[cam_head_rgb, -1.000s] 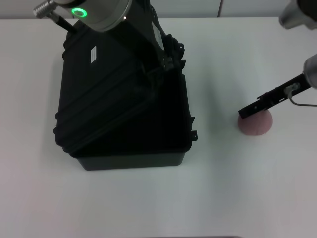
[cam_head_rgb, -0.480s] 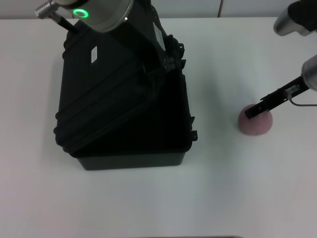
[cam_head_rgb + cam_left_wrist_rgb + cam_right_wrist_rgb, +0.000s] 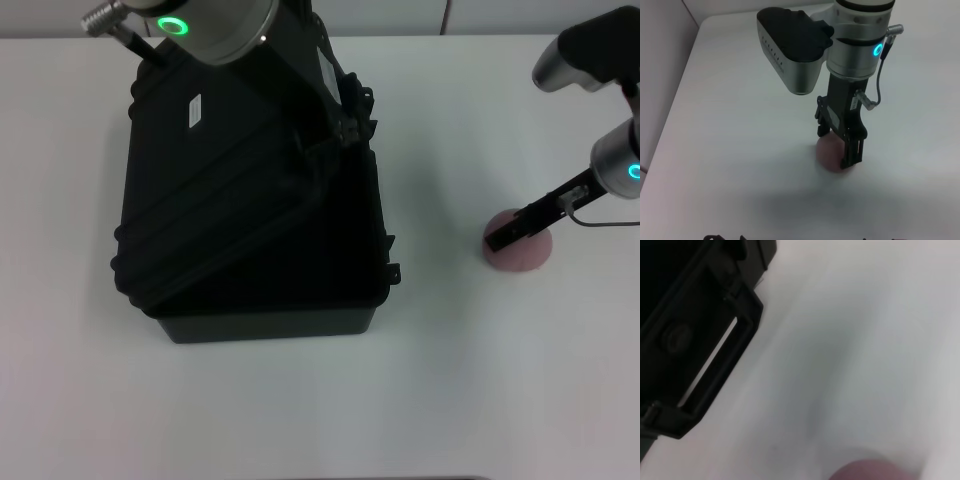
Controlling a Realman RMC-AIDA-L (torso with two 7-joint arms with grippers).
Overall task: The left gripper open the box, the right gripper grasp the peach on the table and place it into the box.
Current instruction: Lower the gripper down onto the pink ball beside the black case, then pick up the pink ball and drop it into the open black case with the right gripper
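Observation:
The black box (image 3: 270, 300) stands at the left of the table with its ribbed lid (image 3: 210, 190) tilted up. My left gripper (image 3: 338, 122) holds the lid's raised edge at the back. The peach (image 3: 530, 256) rests on the table well to the right of the box. My right gripper (image 3: 503, 235) is down over it, open. In the left wrist view its fingers (image 3: 852, 150) stand on either side of the peach (image 3: 830, 156), and the right gripper (image 3: 839, 145) has not lifted it. The right wrist view shows a latch (image 3: 705, 365) of the box and the peach's top (image 3: 870, 472).
White table (image 3: 450, 400) all around, with free room between box and peach. The far table edge (image 3: 450, 36) runs along the back.
My right gripper has settled lower around the peach and its arm has swung further into view at the back right. The left gripper and the lid have barely shifted.

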